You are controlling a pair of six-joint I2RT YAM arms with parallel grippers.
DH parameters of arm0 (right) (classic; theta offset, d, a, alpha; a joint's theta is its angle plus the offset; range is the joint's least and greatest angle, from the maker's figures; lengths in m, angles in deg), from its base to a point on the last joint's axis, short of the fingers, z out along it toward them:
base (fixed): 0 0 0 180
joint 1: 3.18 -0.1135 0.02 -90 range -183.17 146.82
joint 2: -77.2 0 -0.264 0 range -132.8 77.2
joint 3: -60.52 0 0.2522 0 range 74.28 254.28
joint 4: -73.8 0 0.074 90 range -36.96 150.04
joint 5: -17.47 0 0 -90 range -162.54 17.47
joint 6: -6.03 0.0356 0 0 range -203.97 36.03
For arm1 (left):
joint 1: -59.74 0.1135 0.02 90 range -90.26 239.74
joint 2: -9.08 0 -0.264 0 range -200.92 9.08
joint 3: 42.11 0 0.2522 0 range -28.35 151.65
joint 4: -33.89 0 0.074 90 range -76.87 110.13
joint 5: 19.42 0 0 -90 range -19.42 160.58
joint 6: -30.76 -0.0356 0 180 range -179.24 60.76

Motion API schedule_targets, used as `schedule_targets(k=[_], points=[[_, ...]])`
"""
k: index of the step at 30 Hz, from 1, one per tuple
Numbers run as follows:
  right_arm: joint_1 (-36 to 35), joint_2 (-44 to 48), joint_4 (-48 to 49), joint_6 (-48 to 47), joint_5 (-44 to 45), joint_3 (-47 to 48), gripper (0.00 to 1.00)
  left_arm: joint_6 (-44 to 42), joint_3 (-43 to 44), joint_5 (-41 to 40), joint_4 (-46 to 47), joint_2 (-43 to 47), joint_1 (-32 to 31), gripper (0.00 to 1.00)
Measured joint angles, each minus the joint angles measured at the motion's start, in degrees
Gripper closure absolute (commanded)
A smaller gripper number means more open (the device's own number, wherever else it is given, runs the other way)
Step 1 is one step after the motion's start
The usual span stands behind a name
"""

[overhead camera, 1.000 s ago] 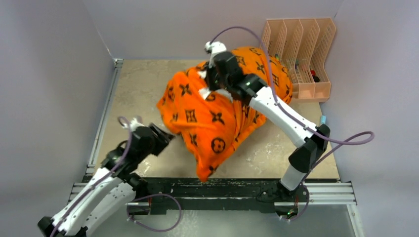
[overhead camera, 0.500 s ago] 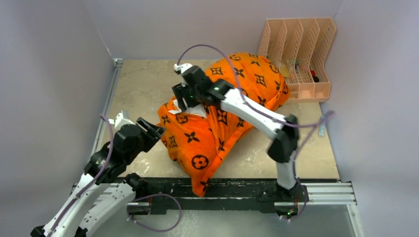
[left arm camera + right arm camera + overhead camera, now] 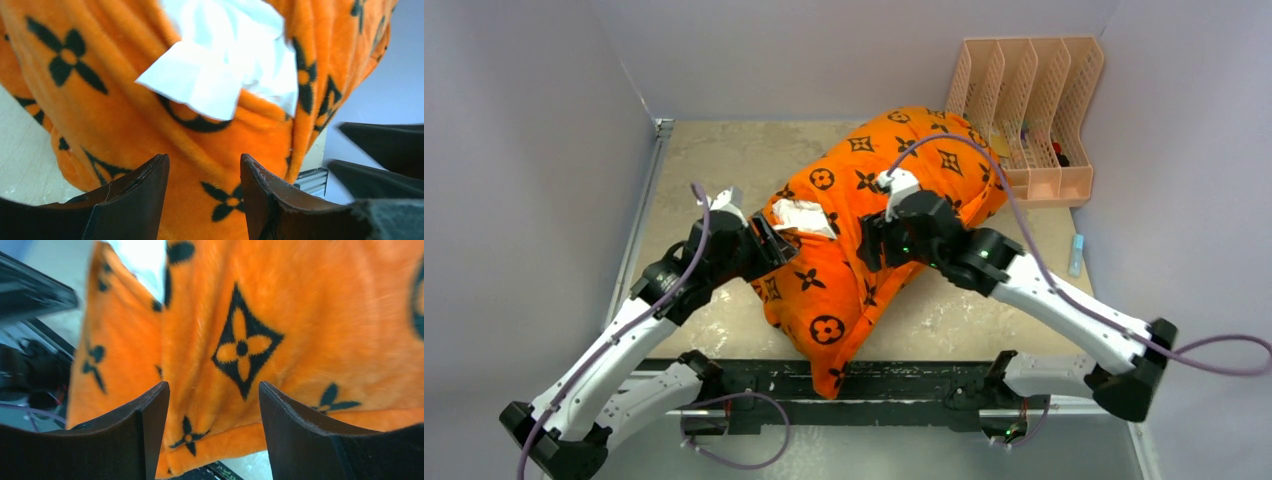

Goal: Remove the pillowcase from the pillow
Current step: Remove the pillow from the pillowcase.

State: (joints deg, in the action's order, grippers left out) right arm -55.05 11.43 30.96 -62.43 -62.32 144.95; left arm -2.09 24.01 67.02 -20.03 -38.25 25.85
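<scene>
Released by right gripper, pillowcase has slumped onto table, pillow corner peeking out. Both grippers gape empty. I should pinch white with left gripper, orange hem with right.

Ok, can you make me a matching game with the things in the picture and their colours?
Things:
1 pillowcase
2 pillow
3 file rack
4 cable

Colours:
A peach
B white
C purple
D orange with black shapes

Pairs: 1-D, 2-B, 3-A, 4-C
</scene>
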Motion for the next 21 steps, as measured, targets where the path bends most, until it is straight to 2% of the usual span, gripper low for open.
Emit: schedule_targets(k=[4, 6, 9, 13, 18, 19, 21], points=[[-0.87, -6.16, 0.50, 0.61, -1.75, -2.45, 0.34, -3.74, 4.39, 0.92, -0.37, -3.65, -0.04, 0.46], [-1.97, -7.54, 1.70, 0.52, -1.70, -2.43, 0.39, -5.16, 5.86, 0.20, -1.11, -4.09, -0.04, 0.46], [-4.02, -9.31, 1.95, 0.57, 1.68, -1.31, 0.41, -6.78, 7.45, -0.83, -2.38, -3.76, -0.04, 0.46], [-6.49, -11.54, 1.16, 0.42, 6.95, 1.38, 0.38, -8.41, 8.44, -1.33, -3.37, -3.78, -0.04, 0.46], [-8.98, -11.37, 2.10, -0.15, 9.77, 2.14, 0.38, -11.65, 10.16, -1.75, -5.70, -6.25, -0.04, 0.46], [-9.18, -12.00, 1.53, -0.07, 10.36, 2.82, 0.41, -12.26, 10.91, -1.90, -5.92, -7.26, -0.04, 0.46], [-9.31, -14.23, -0.33, 0.63, 12.07, 4.87, 0.52, -13.33, 12.39, -2.19, -6.21, -9.07, -0.04, 0.46]])
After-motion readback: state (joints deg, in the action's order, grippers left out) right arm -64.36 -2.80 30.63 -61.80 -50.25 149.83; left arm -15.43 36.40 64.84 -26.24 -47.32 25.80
